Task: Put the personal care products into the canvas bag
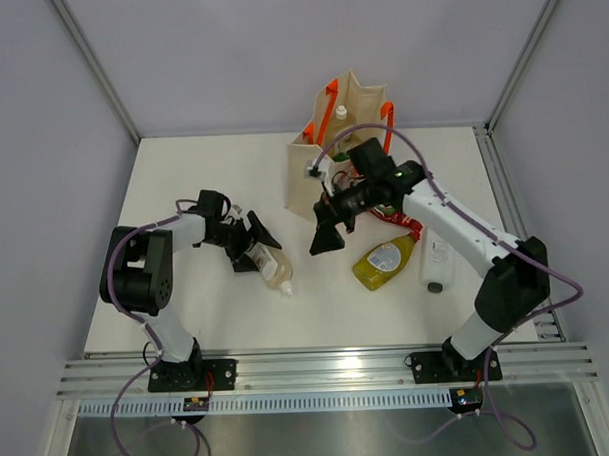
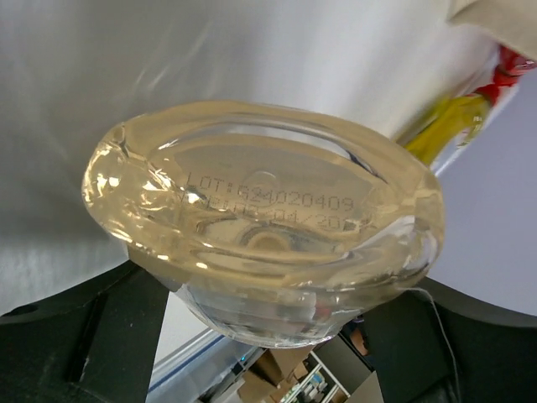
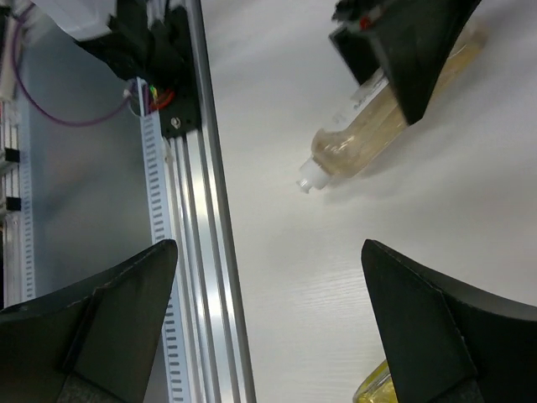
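Canvas bag (image 1: 322, 162) stands at the far edge of the tabletop (image 1: 183, 182). Your right hand (image 1: 330, 227) hangs wide open and empty before it. Your left hand (image 1: 253, 244) is clamped around a clear-amber bottle (image 1: 271, 264), left of centre; a yellow bottle (image 1: 384, 262) lies right of centre.

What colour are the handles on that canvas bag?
Bright orange handles, clearest in the top external view.

The beige canvas tote bag with orange strap handles (image 1: 318, 182) stands at the far middle of the white table (image 1: 182, 172), with a white-capped clear plastic bottle (image 1: 341, 115) upright inside it. Before the bag, to its right, lies the yellow plastic bottle (image 1: 384, 261), and the white dark-capped bottle (image 1: 438, 261) is just right of that. Before the bag, to its left, a clear-amber plastic bottle (image 1: 271, 267) lies between the fingers of the left gripper (image 1: 255, 252).
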`<state>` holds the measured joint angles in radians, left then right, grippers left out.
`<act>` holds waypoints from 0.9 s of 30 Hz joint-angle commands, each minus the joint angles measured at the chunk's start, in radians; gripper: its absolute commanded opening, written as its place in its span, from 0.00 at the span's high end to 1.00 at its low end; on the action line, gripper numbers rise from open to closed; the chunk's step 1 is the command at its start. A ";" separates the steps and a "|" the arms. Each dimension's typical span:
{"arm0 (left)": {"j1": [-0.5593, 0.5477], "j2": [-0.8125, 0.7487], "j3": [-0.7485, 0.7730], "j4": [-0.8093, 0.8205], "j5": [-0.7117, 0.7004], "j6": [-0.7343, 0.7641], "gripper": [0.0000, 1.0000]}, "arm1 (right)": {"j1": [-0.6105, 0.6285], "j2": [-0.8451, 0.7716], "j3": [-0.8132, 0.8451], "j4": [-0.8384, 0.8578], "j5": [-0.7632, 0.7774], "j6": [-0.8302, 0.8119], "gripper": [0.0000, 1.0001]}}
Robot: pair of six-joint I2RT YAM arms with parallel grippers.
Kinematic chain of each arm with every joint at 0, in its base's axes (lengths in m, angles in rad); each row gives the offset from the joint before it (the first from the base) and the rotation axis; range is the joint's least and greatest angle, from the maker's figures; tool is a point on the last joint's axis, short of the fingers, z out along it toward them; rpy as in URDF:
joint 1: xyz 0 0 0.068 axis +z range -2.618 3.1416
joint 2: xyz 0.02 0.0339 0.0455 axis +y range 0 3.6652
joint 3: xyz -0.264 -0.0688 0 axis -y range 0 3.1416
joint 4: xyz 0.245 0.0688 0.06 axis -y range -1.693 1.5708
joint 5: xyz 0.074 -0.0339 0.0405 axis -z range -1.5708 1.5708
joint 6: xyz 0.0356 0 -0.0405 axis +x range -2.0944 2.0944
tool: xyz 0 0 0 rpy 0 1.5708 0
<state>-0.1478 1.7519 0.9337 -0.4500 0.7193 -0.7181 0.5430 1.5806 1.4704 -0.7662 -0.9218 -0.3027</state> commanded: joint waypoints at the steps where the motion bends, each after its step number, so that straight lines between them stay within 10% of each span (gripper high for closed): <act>1: -0.006 0.008 -0.027 0.281 0.143 -0.098 1.00 | 0.080 0.097 0.002 -0.027 0.279 0.086 0.00; 7: -0.012 0.001 -0.090 0.497 0.199 -0.234 1.00 | 0.208 0.232 0.051 0.136 0.619 0.296 0.01; 27: -0.067 -0.017 -0.148 0.838 0.267 -0.511 1.00 | 0.245 0.460 0.099 0.344 0.733 0.413 0.10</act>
<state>-0.2131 1.7638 0.7811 0.2176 0.8600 -1.1576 0.7864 2.0331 1.5757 -0.4931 -0.2005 0.1089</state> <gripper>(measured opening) 0.833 0.923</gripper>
